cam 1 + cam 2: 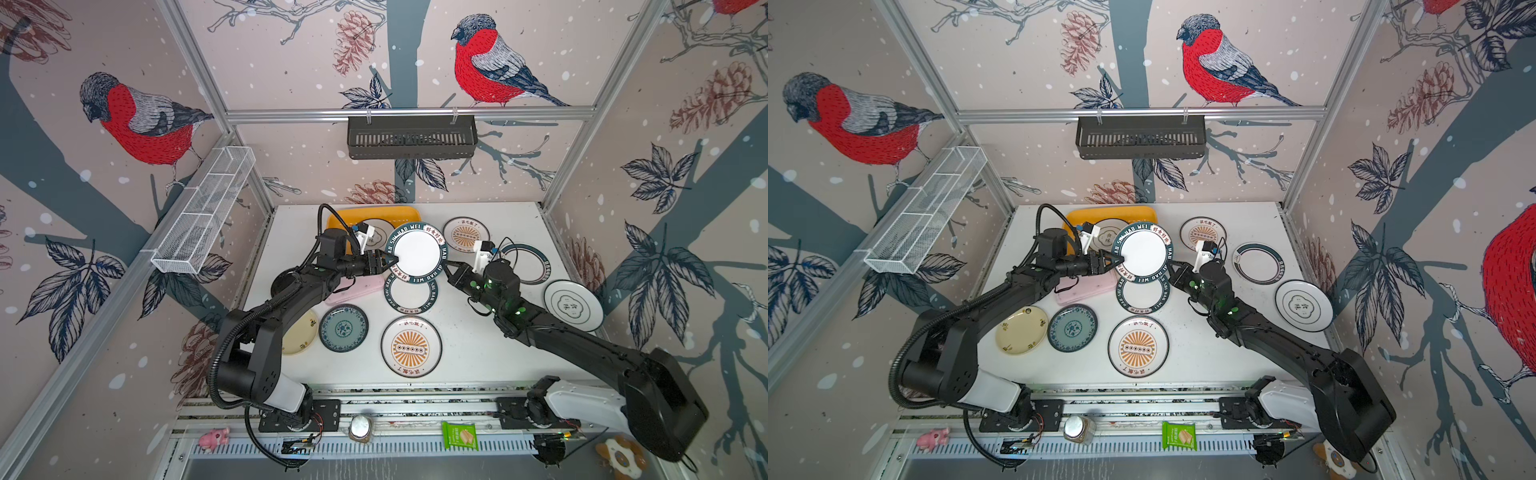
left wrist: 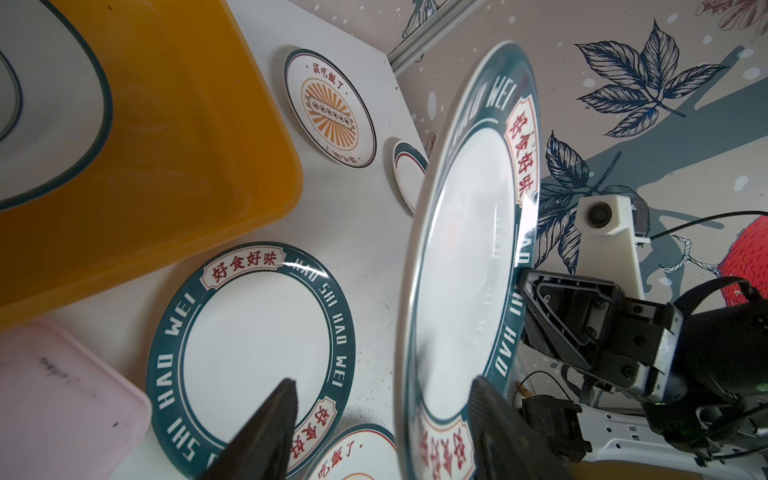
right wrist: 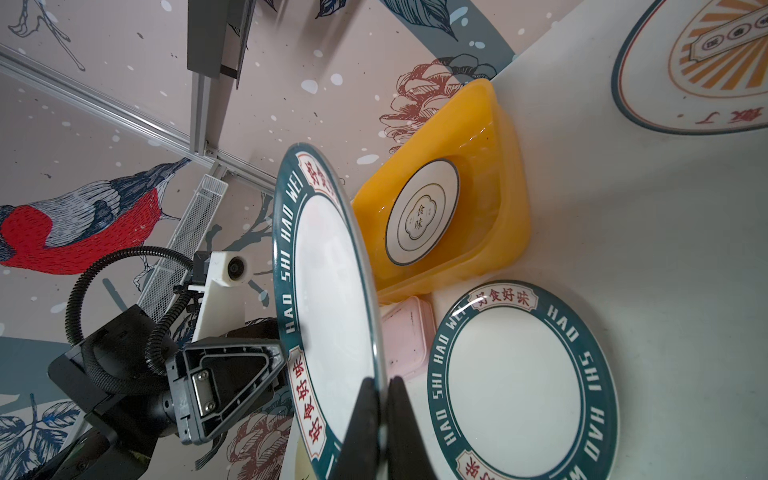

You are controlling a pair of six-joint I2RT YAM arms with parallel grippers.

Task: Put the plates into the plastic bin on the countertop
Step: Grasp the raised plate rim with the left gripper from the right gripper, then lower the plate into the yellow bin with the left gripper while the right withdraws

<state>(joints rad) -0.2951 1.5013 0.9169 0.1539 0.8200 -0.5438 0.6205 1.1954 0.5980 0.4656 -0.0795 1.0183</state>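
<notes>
- While the right gripper point(image 3: 381, 382) pinches one edge of a green-rimmed lettered plate point(image 1: 417, 254), its jaws clenched on the rim, the left gripper point(image 2: 384, 384) sits at the opposite edge.
- The left jaws stand apart astride that rim. One finger point(image 2: 270, 428) is clearly off the plate, and whether the other touches it is hard to tell.
- The plate hangs tilted above the countertop point(image 1: 465, 345). In both top views it overlaps the near corner of the plastic bin point(image 1: 374, 210).
- Inside the bin lies one cloud-emblem plate point(image 3: 422, 212).
- A second lettered plate point(image 1: 410, 293) lies flat on the countertop under the raised one, just beside a pink box point(image 1: 365, 286).
- Nearer the arm bases, a sunburst plate point(image 1: 411, 347) and a teal plate point(image 1: 343, 328) lie on the countertop, outside the bin.
</notes>
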